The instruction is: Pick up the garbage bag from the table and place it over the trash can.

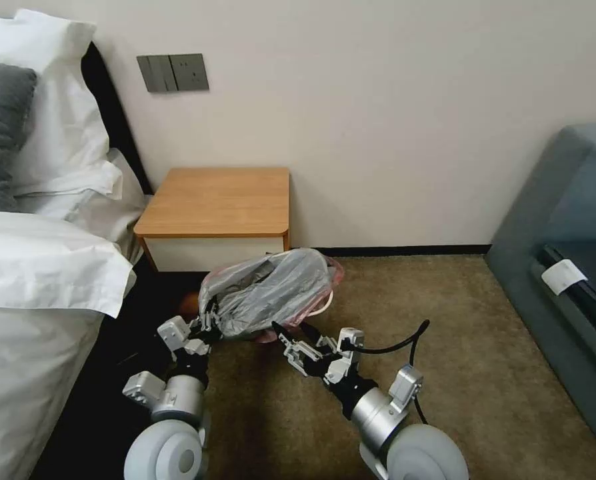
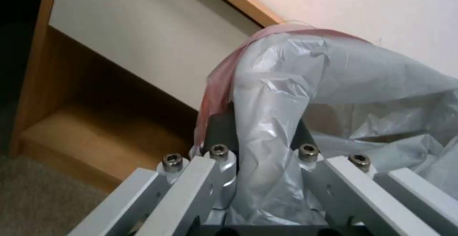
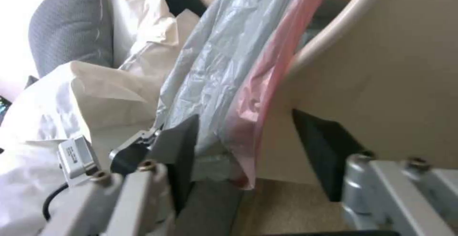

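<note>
Left claw (image 1: 208,325) is closed on a fold of the bag (image 1: 271,290), at the side of the bin (image 1: 325,305) that is nearer the bed (image 1: 38,280); in the left wrist view the grey plastic (image 2: 272,121) runs between the two dark pads (image 2: 222,128), and the pink rim band (image 2: 224,82) hangs just beside them. Right claw (image 1: 297,341) is open, low at the near side of the bin; in the right wrist view its pads (image 3: 184,146) stand wide apart, with the pink band (image 3: 267,96) and the beige wall of the bin (image 3: 381,96) between them, and they are not pressing on either one. Bag lies crumpled over the top of the bin, covering most of the opening, with the pink band showing along the far side and a piece of the bin's rim bare on the side toward the sofa (image 1: 565,220). Bin stands on the carpet (image 1: 445,313), just in front of the near right corner of the table (image 1: 218,200). Table top is bare wood, and the table stands against the wall (image 1: 378,100), next to the bed.
</note>
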